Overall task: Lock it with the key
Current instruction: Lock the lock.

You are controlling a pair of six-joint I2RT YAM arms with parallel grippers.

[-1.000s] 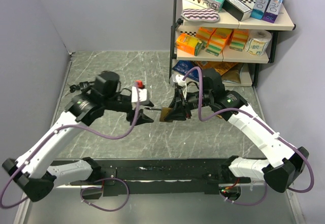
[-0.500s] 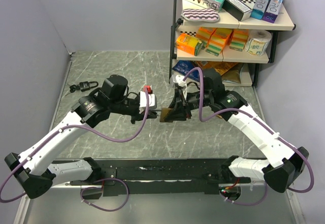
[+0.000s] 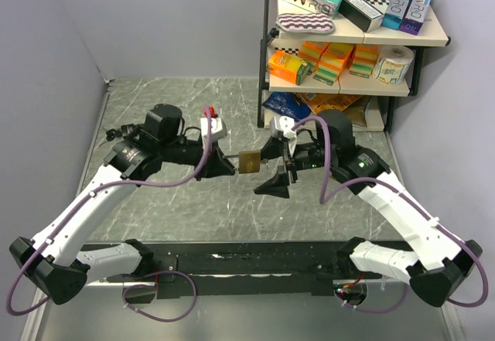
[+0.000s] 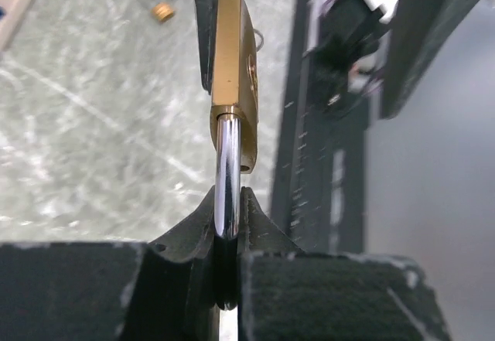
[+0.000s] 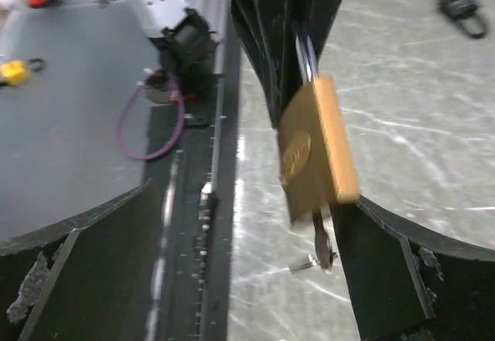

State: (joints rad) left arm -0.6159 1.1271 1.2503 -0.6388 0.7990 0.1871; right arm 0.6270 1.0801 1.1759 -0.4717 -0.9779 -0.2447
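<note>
Padlock (image 3: 249,161) held mid-air
Left gripper (image 3: 230,167) clamps its shackle (image 4: 227,171); right gripper (image 3: 271,168) gapes empty; key (image 5: 321,242) blurred; left arm (image 3: 85,202) half-hides a black padlock (image 3: 116,133).

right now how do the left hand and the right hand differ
The left hand is shut, pinching the steel shackle of the brass padlock; the right hand stands wide open and grips nothing. The left hand carries the padlock in the air, with the key hanging from its underside; the right hand only faces it. Both hover above the middle of the table, pointing at each other.
</note>
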